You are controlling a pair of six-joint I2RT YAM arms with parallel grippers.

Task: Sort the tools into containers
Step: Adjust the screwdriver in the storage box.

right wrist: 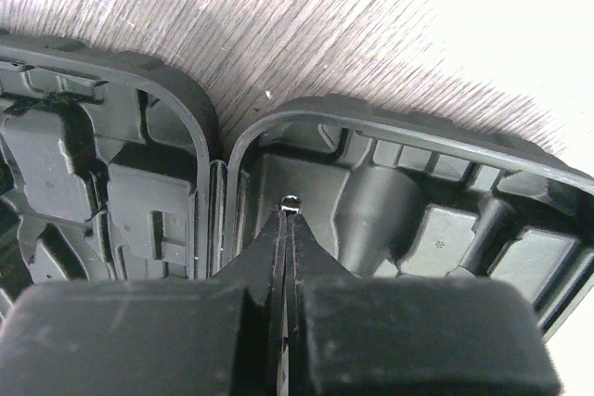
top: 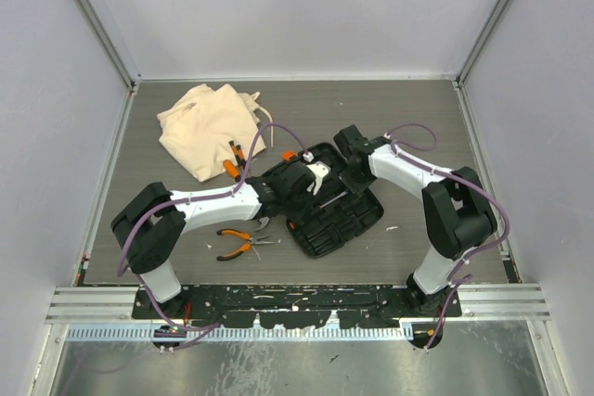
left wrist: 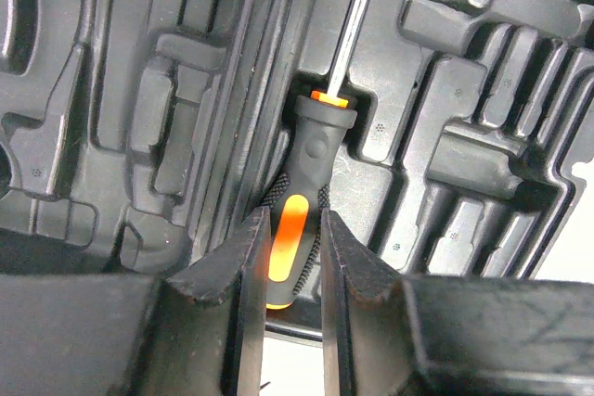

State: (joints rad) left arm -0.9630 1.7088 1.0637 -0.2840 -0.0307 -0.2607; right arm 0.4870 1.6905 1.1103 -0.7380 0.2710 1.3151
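Observation:
The black tool case [top: 345, 220] lies open mid-table. My left gripper [left wrist: 295, 229] is over it, its fingers [left wrist: 243, 257] closed on the handle of an orange-and-black screwdriver [left wrist: 311, 159]. The screwdriver's steel shaft runs away along the case's hinge. In the top view the left gripper [top: 311, 183] is at the case's near-left part. My right gripper [right wrist: 290, 212] is shut inside a case half [right wrist: 436, 220], with a small shiny metal bit at its tips; I cannot tell if it is pinched. Orange-handled pliers [top: 243, 243] lie on the table. The beige cloth bag [top: 209, 127] is back left.
More orange-handled tools [top: 232, 164] lie at the bag's near edge. White walls close in the table on three sides. The right arm [top: 408, 169] reaches over the case from the right.

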